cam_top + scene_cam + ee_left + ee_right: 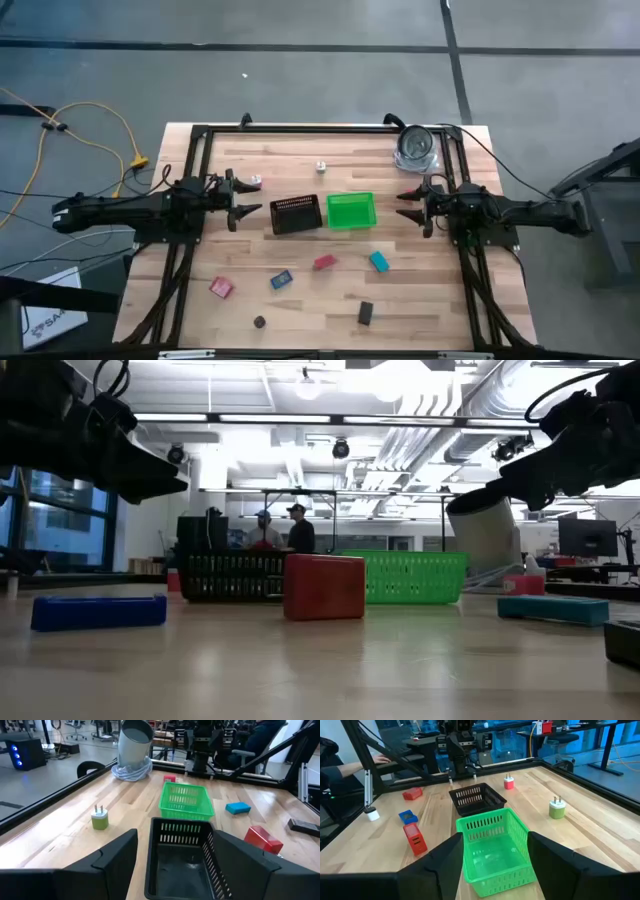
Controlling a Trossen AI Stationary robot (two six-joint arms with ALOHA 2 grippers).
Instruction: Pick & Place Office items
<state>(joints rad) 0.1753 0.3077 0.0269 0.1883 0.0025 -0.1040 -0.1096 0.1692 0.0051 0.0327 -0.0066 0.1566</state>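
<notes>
The left claw (243,200) is held above the table (430,290) just left of the black tray (296,214), fingers parted and nothing between them — a stance judged to be a waiting one, aimed at the tray's open mouth. Beside that claw, toward the far edge, a pink plug (257,182) rests on the boards.

Both bins are set side by side at the table's middle, within reach of either arm; that placement is taken to serve as a shared drop point. Both appear empty. The green bin (351,211) stands just right of the tray. A green plug (321,167) lies beyond them, apart.

The office items are spread along the near half, none yet binned: pink block (221,288), black round bit (260,322), blue block (282,280), red block (324,263), black block (366,313), teal block (379,262). The red block stands on its edge and the others lie flat, all well apart, so each can be approached singly.

The right claw (412,205) is held just right of the green bin, released and empty, facing it. A silver round object (415,148) stands at the far right corner, clear of the work.
</notes>
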